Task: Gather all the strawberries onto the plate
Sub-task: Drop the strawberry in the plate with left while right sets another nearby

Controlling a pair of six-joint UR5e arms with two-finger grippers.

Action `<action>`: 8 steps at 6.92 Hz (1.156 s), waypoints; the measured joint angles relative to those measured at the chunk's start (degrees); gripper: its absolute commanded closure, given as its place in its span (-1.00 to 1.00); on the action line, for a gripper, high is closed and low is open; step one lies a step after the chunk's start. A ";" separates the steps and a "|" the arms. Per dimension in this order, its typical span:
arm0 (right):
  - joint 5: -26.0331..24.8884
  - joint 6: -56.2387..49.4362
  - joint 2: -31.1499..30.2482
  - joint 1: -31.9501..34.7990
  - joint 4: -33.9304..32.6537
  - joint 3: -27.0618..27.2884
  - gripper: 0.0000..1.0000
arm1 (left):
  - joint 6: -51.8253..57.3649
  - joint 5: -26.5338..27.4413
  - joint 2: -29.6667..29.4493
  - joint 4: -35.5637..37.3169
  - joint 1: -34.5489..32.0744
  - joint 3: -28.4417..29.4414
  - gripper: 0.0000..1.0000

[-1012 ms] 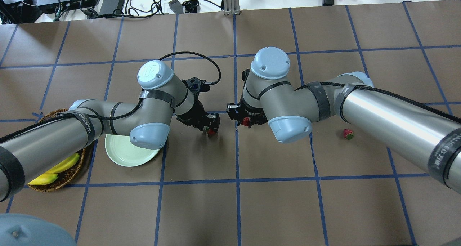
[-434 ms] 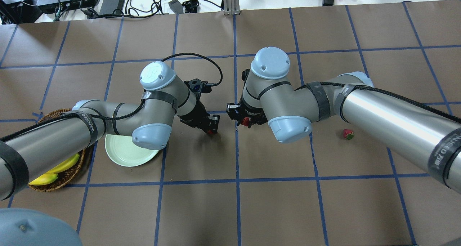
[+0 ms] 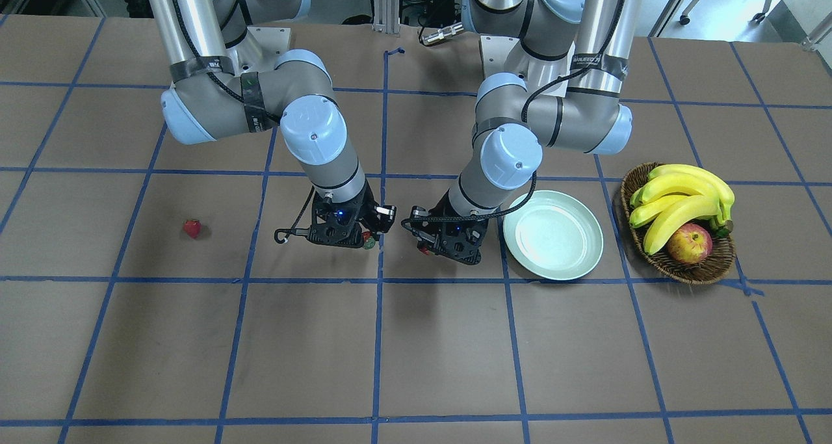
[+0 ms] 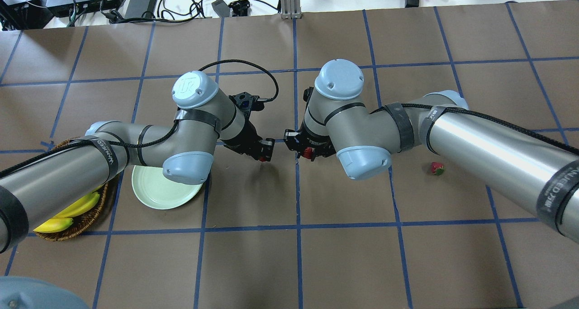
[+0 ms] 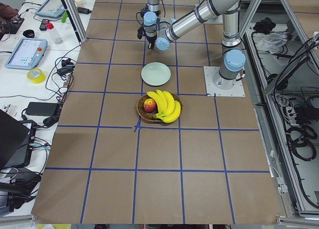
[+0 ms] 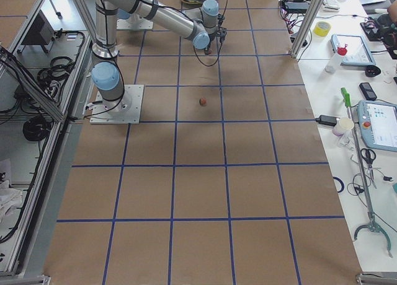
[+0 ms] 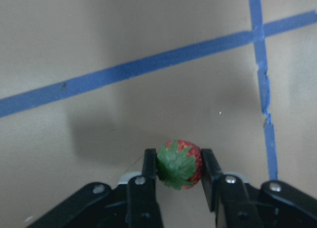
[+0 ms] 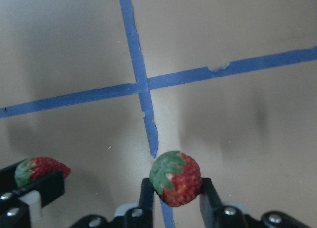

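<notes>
Strawberries: three in all, none in the plate yet.

Handling, by judgement: very light, soft-fleshed, easily bruised; tapered and likely slick, so prone to squirting out of a hard pinch. Best taken across the broad shoulder just under the cap, with a gentle squeeze and no more.

Looks: small, bright red, seed-pitted skin, flat green leafy cap; each far smaller than the plate.

Left-hand berry: pinched between the two pads of the left hand, cap toward the wrist camera, shadow on the desk beneath, so apparently lifted. Near the plate, on its side away from the basket.

Right-hand berry: clamped likewise in the right hand, cap up and tilted. A little further from the plate, same side, just beyond the left hand.

Loose berry: lying on the desk, well apart from the plate, far out past both hands.

Plate: pale mint, shallow, raised rim, nothing in it, partly under the left elbow in the overhead view.

Basket: wicker, just beside the plate on its other side, with bananas and an apple.
</notes>
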 measured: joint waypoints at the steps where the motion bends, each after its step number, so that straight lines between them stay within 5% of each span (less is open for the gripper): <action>1: 0.38 0.72 0.16 0.44 -0.17 0.00 1.00 | 0.70 2.87 1.26 -2.67 1.58 1.50 1.00; 4: 1.66 7.34 3.47 6.33 -0.73 -2.37 1.00 | 11.14 11.47 5.39 -11.09 10.59 3.06 1.00; 5: 1.66 10.36 5.65 9.11 -0.70 -5.13 -0.32 | 15.53 14.16 6.41 -12.27 14.38 2.97 1.00; 6: 1.37 12.38 7.48 10.94 -0.53 -7.63 -0.96 | 19.74 15.54 6.91 -12.94 17.70 2.37 1.00; 7: 0.94 13.20 8.52 11.79 0.06 -8.84 -1.00 | 22.04 16.14 7.10 -13.27 19.90 1.46 0.42; 8: 0.35 12.95 8.64 12.06 1.44 -9.23 -1.00 | 22.78 16.43 7.07 -13.39 20.83 0.66 -0.52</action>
